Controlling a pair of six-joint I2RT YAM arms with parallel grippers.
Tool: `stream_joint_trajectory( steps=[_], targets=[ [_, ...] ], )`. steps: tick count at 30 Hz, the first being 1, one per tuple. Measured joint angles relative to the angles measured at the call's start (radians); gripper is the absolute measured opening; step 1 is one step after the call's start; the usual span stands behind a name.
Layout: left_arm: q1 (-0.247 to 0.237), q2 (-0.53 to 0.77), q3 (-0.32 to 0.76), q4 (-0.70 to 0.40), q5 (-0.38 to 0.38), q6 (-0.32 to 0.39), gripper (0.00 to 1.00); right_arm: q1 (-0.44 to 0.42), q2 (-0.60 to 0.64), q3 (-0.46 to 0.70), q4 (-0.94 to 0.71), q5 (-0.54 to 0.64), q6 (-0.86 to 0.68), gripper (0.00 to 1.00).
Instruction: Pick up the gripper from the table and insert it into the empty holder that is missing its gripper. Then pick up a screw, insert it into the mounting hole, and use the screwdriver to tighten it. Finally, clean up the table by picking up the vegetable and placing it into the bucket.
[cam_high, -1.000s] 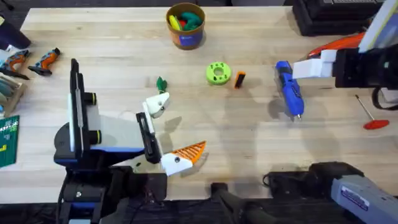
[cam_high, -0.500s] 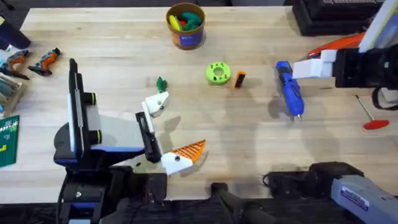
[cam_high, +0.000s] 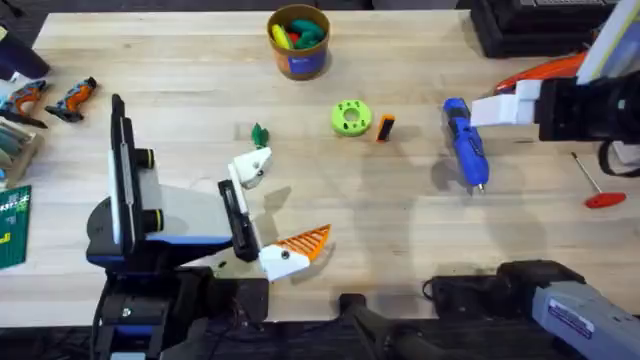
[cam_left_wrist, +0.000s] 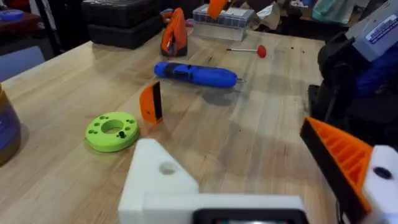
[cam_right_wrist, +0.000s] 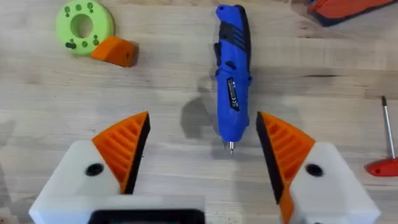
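Note:
The gripper, a small orange block with a black face, lies beside a lime-green ring. My left gripper is open; one finger is the bare white holder with a hole in it, the other carries an orange pad. The blue screwdriver lies under my open right gripper, tip pointing between the fingers. The dark green vegetable lies just beyond the holder. The bucket stands at the back. I cannot make out a screw.
A thin rod with a red handle lies at the right. An orange tool and a black case sit at the back right. Small hand tools lie at the left edge.

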Motion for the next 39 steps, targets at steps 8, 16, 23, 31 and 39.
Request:
stream_joint_trajectory(
  steps=[8,16,23,31,39],
  targets=[
    [0.0,0.0,0.0,0.0,0.0,0.0,0.985,0.0,0.0,0.0,0.0,0.0,0.0,0.992],
    [0.0,0.0,0.0,0.0,0.0,0.0,0.985,0.0,0.0,0.0,0.001,0.0,0.0,0.991],
    [0.0,0.0,0.0,0.0,0.0,0.0,0.985,0.0,0.0,0.0,0.02,0.0,0.004,0.991],
    [0.0,0.0,0.0,0.0,0.0,0.0,0.985,0.007,0.034,0.052,-0.081,0.0,0.084,0.991],
    [0.0,0.0,0.0,0.0,0.0,0.0,0.985,0.106,0.177,0.204,-0.19,0.016,0.212,0.991]
  ],
)
